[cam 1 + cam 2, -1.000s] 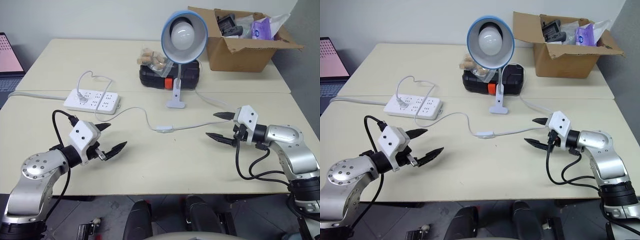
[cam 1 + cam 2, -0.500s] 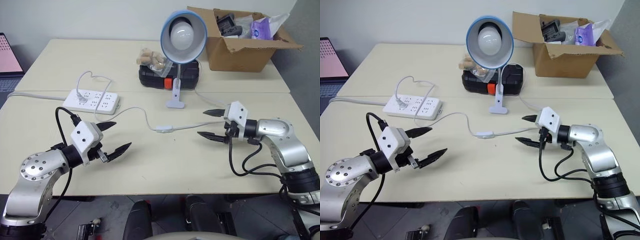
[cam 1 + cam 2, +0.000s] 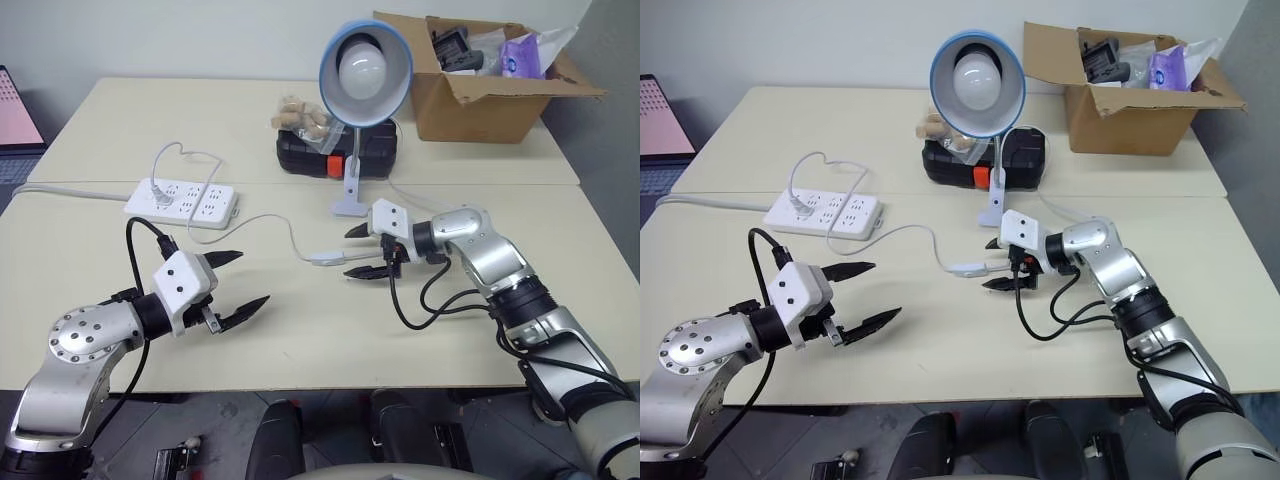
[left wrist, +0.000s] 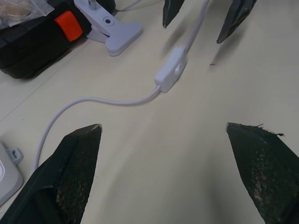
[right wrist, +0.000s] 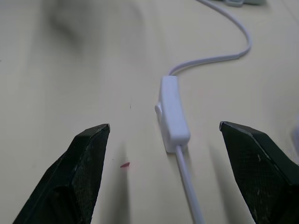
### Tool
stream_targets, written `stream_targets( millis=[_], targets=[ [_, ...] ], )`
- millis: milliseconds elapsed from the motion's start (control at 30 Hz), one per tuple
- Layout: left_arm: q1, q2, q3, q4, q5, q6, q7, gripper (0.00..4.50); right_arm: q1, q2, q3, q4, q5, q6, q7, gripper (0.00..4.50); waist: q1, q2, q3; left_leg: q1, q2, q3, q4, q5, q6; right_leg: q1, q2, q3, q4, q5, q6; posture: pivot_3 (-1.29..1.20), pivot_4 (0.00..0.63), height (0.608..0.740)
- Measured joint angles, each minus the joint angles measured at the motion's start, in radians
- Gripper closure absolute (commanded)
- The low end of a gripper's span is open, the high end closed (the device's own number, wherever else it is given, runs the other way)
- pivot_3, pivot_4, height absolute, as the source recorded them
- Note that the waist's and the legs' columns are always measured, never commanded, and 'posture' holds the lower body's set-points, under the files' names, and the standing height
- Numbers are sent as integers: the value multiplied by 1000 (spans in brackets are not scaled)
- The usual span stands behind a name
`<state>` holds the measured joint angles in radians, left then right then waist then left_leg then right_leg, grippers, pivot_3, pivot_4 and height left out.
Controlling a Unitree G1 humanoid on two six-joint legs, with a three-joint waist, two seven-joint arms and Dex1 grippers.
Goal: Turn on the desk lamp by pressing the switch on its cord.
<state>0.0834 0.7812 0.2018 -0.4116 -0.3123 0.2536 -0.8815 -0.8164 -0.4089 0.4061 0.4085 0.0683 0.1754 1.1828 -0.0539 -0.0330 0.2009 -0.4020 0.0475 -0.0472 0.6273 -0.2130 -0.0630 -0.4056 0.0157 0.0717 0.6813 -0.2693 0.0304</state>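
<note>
1. A cardboard box (image 3: pixel 480 95) sits at 1 o'clock on the table (image 3: pixel 300 330), flaps open, holding a dark object and purple and clear packets.
2. A black case (image 3: pixel 315 152) lies at 12 o'clock behind the lamp (image 3: pixel 365 70); a bag of pale lumps rests on its left end.
3. The switch (image 3: pixel 326 257) lies flat at mid-table on the cord (image 3: pixel 270 222), which runs to the power strip (image 3: pixel 182 200) at 10 o'clock.
4. The right gripper (image 3: pixel 357 252) has its jaws wide and empty, tips just right of the switch, straddling the cord without touching.
5. The left gripper (image 3: pixel 235 281), at 8 o'clock, has its jaws wide, empty and aimed at the switch, well apart from it.
</note>
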Motion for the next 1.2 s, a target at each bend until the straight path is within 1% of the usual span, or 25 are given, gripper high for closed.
stream_targets(
  millis=[300, 333, 367, 467, 533, 733, 767, 800, 900, 1000, 1133, 1200],
  targets=[
    [-1, 0, 0, 3, 3, -1, 6, 63, -52, 69, 7, 181, -48, -74, 4, 553, -3, 0, 0, 0, 0, 0, 0, 0, 0, 0, 0, 0, 0, 0, 0, 0, 150, 740],
    [-1, 0, 0, 3, 3, 0, 7, 0, -56, 74, 7, 197, -50, -81, 1, 912, -3, 0, 0, 0, 0, 0, 0, 0, 0, 0, 0, 0, 0, 0, 0, 0, 150, 740],
    [-1, 0, 0, 3, 3, 0, 9, 0, -62, 79, 7, 212, -54, -86, -2, 1070, -3, 0, 0, 0, 0, 0, 0, 0, 0, 0, 0, 0, 0, 0, 0, 0, 150, 740],
    [-1, 0, -1, 2, 4, 5, 20, 0, -67, 84, 5, 230, -57, -101, -4, 1760, -3, 0, 0, 0, 0, 0, 0, 0, 0, 0, 0, 0, 0, 0, 0, 0, 150, 740],
    [-3, 0, -2, -4, 4, 12, 23, 0, -67, 89, 0, 239, -57, -101, -5, 2296, -3, 0, 0, 0, 0, 0, 0, 0, 0, 0, 0, 0, 0, 0, 0, 0, 150, 740],
    [-32, 0, -19, -11, 3, 44, 37, 0, -68, 98, -3, 248, -57, -104, -3, 3714, -3, 0, 0, 0, 0, 0, 0, 0, 0, 0, 0, 0, 0, 0, 0, 0, 150, 740],
    [-39, -1, -21, -11, 1, 50, 38, 0, -67, 97, -4, 248, -56, -104, -2, 4020, -3, 0, 0, 0, 0, 0, 0, 0, 0, 0, 0, 0, 0, 0, 0, 0, 150, 740],
    [-48, -1, -21, -11, -1, 55, 38, 0, -68, 98, -5, 248, -56, -104, -2, 4146, -3, 0, 0, 0, 0, 0, 0, 0, 0, 0, 0, 0, 0, 0, 0, 0, 150, 740],
    [-59, -1, -23, -11, -2, 71, 38, 0, -67, 97, -16, 248, -54, -104, 3, 4138, -3, 0, 0, 0, 0, 0, 0, 0, 0, 0, 0, 0, 0, 0, 0, 0, 150, 740],
    [-77, -6, -37, -9, -6, 71, 31, 0, -65, 73, -24, 199, -42, -77, 49, 4138, 0, 1, 1, 0, 0, -1, 0, 0, 0, 0, 0, 0, 0, 0, 0, 0, 150, 740],
    [-127, -10, -58, 3, -39, 85, 2, 0, -53, 18, -37, 58, 1, 24, 118, 4138, 1, 1, 1, 0, 0, -1, 0, 0, 0, 0, 0, -1, 0, 0, 0, 0, 150, 740],
    [-169, -10, -71, 20, -68, 105, -25, 0, -28, -23, -41, -53, 36, 104, 157, 4138, 2, 1, 1, 0, 0, -2, 0, 0, 0, 0, 0, -1, 0, 0, 0, 0, 150, 740]
  ],
)
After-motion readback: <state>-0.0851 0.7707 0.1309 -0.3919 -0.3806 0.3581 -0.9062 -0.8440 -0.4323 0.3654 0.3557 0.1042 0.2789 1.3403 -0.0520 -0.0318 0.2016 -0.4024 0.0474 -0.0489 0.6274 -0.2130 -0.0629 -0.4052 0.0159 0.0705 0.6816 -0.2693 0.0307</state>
